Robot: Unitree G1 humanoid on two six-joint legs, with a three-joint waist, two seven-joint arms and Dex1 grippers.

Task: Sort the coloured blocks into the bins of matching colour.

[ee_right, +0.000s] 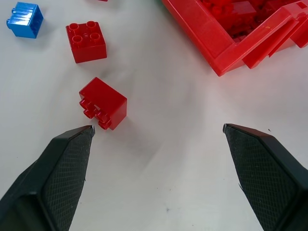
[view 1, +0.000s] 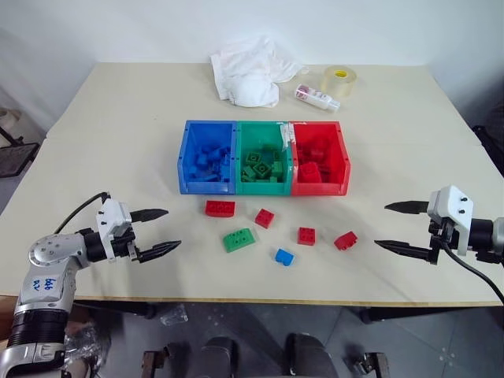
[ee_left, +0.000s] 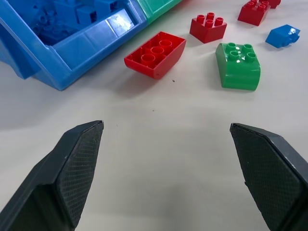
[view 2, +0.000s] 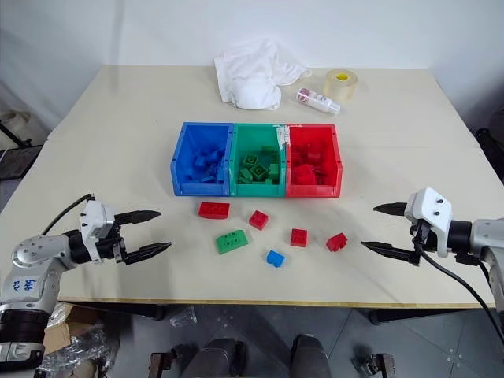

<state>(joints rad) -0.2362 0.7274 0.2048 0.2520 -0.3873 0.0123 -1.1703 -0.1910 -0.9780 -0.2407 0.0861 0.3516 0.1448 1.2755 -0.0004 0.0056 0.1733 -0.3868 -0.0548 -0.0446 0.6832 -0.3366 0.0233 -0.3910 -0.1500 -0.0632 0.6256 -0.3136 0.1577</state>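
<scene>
On table point(view 1: 118, 142), six loose blocks point(view 1: 239, 239) lie before joined bins point(view 1: 263, 189); left gripper point(view 1: 156, 232) and right gripper point(view 1: 400, 227) hover wide, empty.

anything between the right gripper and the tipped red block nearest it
Nothing: bare table separates the open right gripper from the red block, as both eye views show.

Bins point(view 1: 264, 191): three joined open trays, blue, green, red from left to right, each holding bricks of its own colour. Loose blocks on the table just before them: red oblong point(view 1: 220, 208), three red squares point(view 1: 264, 218), green oblong point(view 1: 239, 239), small blue point(view 1: 284, 257).
</scene>
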